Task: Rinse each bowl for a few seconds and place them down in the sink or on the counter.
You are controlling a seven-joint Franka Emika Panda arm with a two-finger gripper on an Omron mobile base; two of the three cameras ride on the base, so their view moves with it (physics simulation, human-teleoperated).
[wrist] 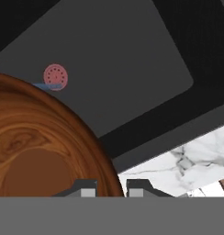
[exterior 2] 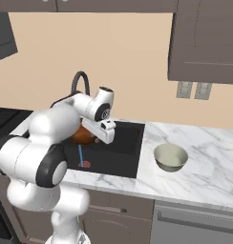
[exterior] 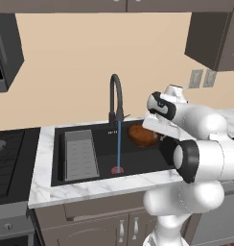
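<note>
Counting two bowls: wooden bowl over sink, cream bowl on counter.

Marble counter bearing cream bowl, beside sink.

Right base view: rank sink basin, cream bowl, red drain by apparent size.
1. Sink, largest, though the arm hides part of it.
2. Cream bowl on the counter.
3. Red drain, smallest.
The bowl sits somewhat nearer the camera, but the gaps are clear.
</note>
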